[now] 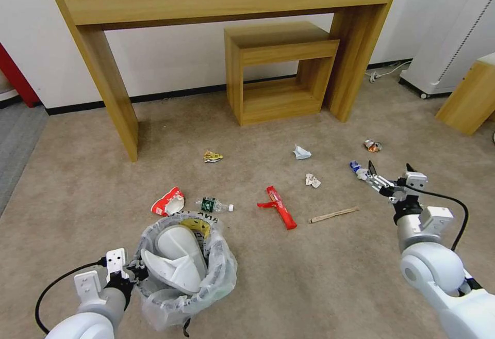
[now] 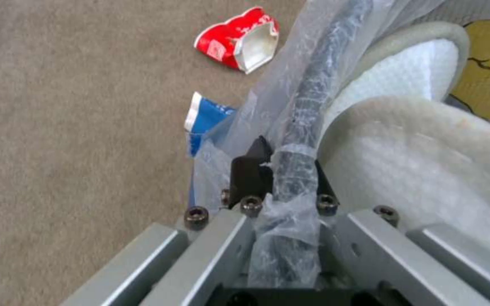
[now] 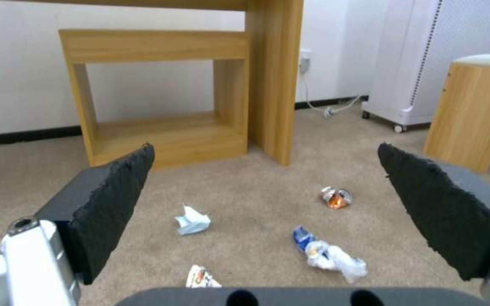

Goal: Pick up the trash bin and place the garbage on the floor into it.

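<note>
We see left end effector (image 1: 135, 272) clamped on trash bin (image 1: 183, 272) rim, bin low by floor, slippers (image 1: 175, 259) inside. Right end effector (image 1: 389, 170) spread wide, hovering near blue-white crushed cup (image 1: 359, 170). We'd advise: centre over cup, descend straight, close gently, keep bin level.

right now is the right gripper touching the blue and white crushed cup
Apart. Right wrist view shows the right gripper with jaws open, bare carpet between them and the crushed cup.
</note>
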Controlling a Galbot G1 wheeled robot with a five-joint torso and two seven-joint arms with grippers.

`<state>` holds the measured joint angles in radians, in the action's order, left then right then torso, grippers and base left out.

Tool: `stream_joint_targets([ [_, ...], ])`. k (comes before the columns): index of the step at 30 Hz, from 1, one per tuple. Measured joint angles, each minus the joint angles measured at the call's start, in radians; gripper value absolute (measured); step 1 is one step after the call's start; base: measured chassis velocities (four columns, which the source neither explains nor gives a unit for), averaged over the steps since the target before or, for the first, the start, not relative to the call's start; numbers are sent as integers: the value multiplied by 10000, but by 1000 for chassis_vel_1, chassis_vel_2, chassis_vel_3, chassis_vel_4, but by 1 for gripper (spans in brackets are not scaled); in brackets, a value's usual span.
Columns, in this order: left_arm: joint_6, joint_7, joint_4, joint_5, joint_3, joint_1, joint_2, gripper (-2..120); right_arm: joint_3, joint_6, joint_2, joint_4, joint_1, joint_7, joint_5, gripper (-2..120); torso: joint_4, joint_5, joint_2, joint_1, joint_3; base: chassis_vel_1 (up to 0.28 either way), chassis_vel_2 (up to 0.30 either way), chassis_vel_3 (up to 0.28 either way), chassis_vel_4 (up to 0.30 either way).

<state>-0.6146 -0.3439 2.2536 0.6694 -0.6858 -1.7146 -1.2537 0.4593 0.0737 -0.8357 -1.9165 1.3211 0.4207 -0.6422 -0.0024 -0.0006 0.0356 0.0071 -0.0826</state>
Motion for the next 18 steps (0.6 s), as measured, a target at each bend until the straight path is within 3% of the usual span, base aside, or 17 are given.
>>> stream_joint_targets([
  [18,-242,-257,202,910,-88,-51,-61,1,-258,365,-284,386,-31,-389,531,100,-1,0,0,0,-1,0,0,0,0],
])
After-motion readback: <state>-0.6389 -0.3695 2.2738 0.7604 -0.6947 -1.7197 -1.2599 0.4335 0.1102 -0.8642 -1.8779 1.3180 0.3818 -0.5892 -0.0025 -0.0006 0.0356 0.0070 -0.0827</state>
